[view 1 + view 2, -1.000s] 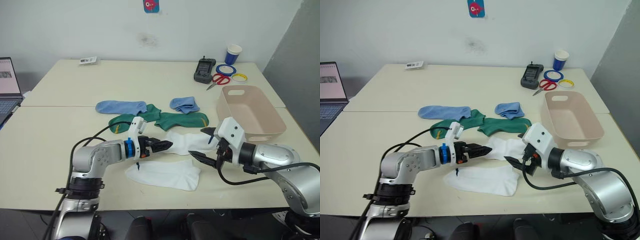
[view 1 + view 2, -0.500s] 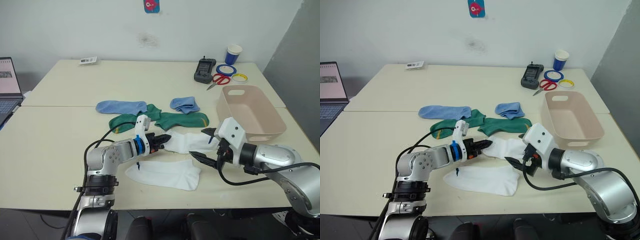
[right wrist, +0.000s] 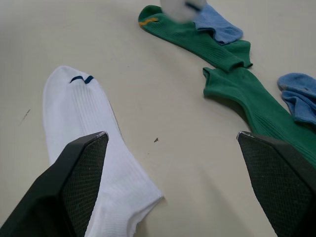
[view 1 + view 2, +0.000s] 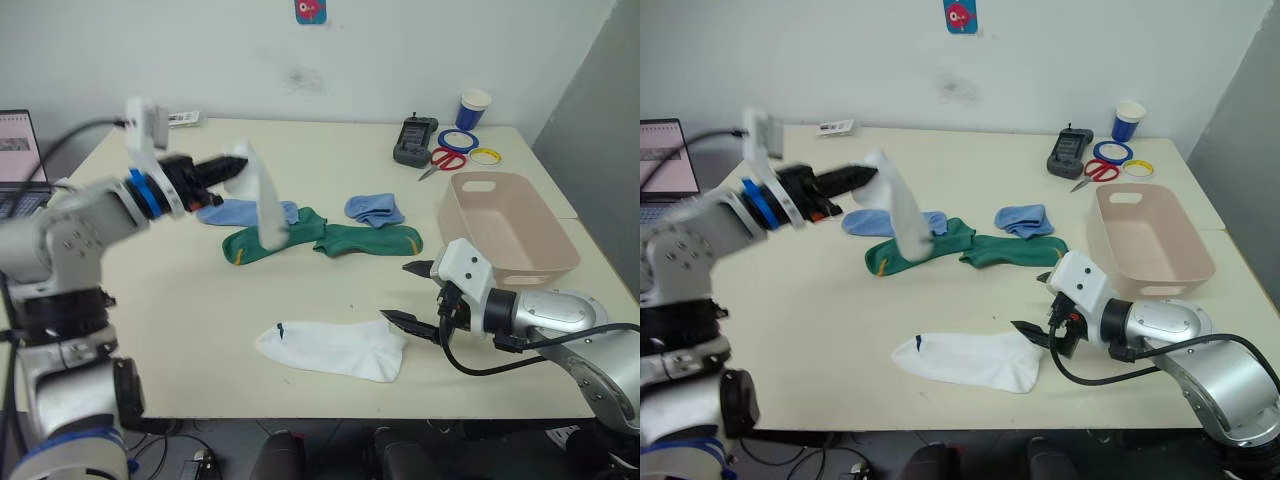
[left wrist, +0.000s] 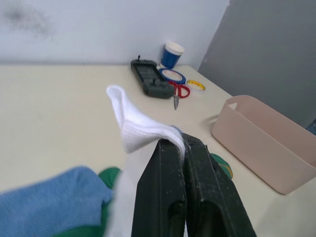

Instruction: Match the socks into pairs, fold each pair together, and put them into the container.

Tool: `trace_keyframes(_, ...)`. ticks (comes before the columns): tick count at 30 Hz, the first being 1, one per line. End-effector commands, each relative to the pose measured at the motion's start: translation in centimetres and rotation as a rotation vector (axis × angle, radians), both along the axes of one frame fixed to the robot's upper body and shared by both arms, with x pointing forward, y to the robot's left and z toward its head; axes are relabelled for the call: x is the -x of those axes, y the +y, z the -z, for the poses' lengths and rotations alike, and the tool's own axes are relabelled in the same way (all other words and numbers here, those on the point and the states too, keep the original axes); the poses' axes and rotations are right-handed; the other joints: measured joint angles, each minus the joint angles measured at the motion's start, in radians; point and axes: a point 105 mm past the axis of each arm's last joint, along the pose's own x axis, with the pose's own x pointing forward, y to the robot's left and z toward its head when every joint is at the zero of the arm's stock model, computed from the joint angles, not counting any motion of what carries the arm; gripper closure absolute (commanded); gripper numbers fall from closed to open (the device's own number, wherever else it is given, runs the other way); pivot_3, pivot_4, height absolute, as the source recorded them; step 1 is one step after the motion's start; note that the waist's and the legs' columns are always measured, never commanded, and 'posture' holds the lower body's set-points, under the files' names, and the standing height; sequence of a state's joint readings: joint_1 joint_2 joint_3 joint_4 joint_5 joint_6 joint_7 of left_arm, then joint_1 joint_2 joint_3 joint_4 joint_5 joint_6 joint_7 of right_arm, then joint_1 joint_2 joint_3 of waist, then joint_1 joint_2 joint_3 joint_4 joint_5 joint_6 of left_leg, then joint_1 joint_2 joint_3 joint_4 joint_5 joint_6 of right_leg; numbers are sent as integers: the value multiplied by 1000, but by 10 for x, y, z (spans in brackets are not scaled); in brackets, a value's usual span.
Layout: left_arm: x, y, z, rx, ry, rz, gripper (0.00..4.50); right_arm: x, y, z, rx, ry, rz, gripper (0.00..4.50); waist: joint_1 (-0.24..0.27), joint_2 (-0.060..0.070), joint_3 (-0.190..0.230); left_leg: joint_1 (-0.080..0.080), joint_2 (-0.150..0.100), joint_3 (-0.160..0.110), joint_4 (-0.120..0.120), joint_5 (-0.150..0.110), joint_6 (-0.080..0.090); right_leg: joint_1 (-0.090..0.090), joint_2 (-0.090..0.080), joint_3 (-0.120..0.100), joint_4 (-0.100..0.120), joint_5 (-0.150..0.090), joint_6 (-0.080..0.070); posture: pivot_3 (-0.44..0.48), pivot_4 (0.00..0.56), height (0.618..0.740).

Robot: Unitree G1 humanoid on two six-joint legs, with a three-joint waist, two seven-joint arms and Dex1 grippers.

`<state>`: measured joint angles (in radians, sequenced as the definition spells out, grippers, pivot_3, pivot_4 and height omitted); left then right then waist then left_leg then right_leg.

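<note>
My left gripper (image 4: 232, 168) is raised above the table's left half and shut on a white sock (image 4: 265, 205), which hangs from it over the blue and green socks; the closed fingers (image 5: 170, 163) pinch its cuff (image 5: 140, 131). The other white sock (image 4: 335, 350) lies flat near the front edge. My right gripper (image 4: 395, 291) stands open just right of that sock's cuff, with nothing between its fingers (image 3: 81, 163). Two dark green socks (image 4: 262, 240) (image 4: 370, 240) and two light blue socks (image 4: 235, 212) (image 4: 373, 209) lie mid-table. The beige-pink container (image 4: 535, 270) sits at the right.
At the back right stand a blue-and-white cup (image 4: 473, 108), a black device (image 4: 415, 140), red scissors (image 4: 440, 163) and tape rolls (image 4: 458, 138). A laptop (image 4: 15, 160) sits at the far left, and a small packet (image 4: 185, 118) lies at the back.
My left gripper shut on the upper white sock and lifted it up and to the left, off the table. The right gripper stayed open in place.
</note>
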<state>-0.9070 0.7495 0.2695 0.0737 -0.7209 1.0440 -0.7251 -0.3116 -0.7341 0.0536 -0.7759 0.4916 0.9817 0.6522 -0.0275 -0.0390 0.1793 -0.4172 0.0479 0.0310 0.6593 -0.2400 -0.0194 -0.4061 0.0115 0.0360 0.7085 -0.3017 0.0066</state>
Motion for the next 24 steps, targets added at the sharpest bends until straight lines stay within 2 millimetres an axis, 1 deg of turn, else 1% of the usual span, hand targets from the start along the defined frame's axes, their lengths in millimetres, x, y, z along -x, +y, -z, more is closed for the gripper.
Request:
trace_keyframes(1,1,-31,26,-77,80,78,4467,-3,-7,-4,16,-37,19,0,0,1,-1,0,-1,1,0,0,0,0,-1,1,-1,0,1,0,150,732)
trace_keyframes(3,3,-46,62,-116,175,102,4467,-4,-12,-2,31,-38,41,0,-1,1,-1,0,-2,2,0,0,0,1,-6,2,-3,1,2,0,150,732)
trace_keyframes(4,5,-48,72,-129,199,104,4467,-4,-13,-1,35,-38,46,0,-1,1,-1,0,-2,2,0,0,0,1,-7,2,-3,1,3,0,150,732)
trace_keyframes(6,9,-63,112,-179,268,120,4467,-4,-21,2,54,-32,81,0,-4,0,0,-1,-1,2,0,0,0,0,-7,2,-3,1,4,0,150,732)
trace_keyframes(7,11,-71,128,-197,285,125,4467,-3,-26,3,69,-31,101,0,-4,0,0,-1,-1,2,0,0,0,0,-6,2,-4,1,4,0,150,732)
trace_keyframes(8,13,-81,142,-207,296,137,4467,-3,-31,5,81,-28,127,0,-2,0,0,-2,-1,1,0,0,0,0,-6,2,-3,1,4,0,150,732)
trace_keyframes(9,13,-88,149,-210,296,143,4467,-3,-35,6,90,-28,146,0,0,0,0,-2,-1,1,0,0,0,0,-6,1,-3,1,4,0,150,732)
trace_keyframes(11,12,-109,156,-182,287,150,4467,-2,-43,6,106,-33,178,0,2,0,0,-2,-1,0,0,0,0,0,-6,1,-3,1,4,0,150,732)
trace_keyframes(13,20,-130,159,-188,275,211,4467,-1,-48,6,118,-36,199,0,2,0,0,-2,-1,0,1,0,0,1,-6,1,-4,2,4,0,150,732)
trace_keyframes(17,28,-159,161,-151,275,298,4467,0,-56,7,138,-33,236,0,-1,0,0,-2,-2,1,1,0,0,1,-5,3,-4,2,5,0,150,732)
trace_keyframes(19,29,-167,166,-172,264,311,4467,1,-59,8,149,-32,244,0,-1,0,0,-2,-2,1,1,0,0,1,-5,3,-4,2,5,0,150,732)
trace_keyframes(22,33,-176,169,-208,236,351,3845,2,-60,10,152,-29,249,0,-2,0,0,-2,-2,0,1,0,0,1,-4,3,-4,2,6,0,150,732)
trace_keyframes(24,34,-182,162,-184,222,360,3237,3,-61,11,157,-27,252,0,-2,0,0,-1,-2,0,1,0,0,1,-3,3,-4,2,6,0,150,732)
